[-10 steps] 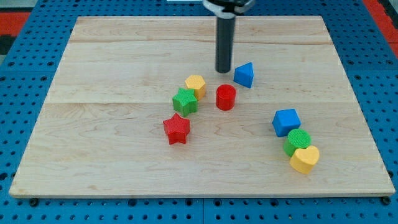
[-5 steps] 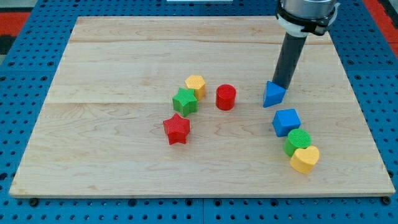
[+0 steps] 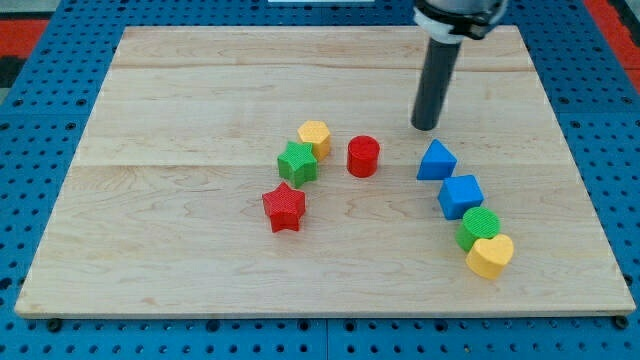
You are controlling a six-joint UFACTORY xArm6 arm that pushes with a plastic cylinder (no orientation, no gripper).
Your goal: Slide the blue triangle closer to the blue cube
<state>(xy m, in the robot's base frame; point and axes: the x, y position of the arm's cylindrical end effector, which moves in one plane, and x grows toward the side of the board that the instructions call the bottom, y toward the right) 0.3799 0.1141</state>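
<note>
The blue triangle [image 3: 436,161] lies on the wooden board, right of centre. The blue cube [image 3: 460,196] sits just below and to the right of it, almost touching. My tip [image 3: 425,126] stands a little above the blue triangle, slightly to its left, with a small gap between them.
A green cylinder [image 3: 479,228] and a yellow heart [image 3: 489,255] lie below the blue cube. A red cylinder [image 3: 363,156] is left of the triangle. A yellow hexagon [image 3: 315,135], a green star [image 3: 297,162] and a red star [image 3: 284,207] cluster near the centre.
The blue triangle slid from near the red cylinder down and right to beside the blue cube. My tip followed it right, then drew back up and left off the triangle.
</note>
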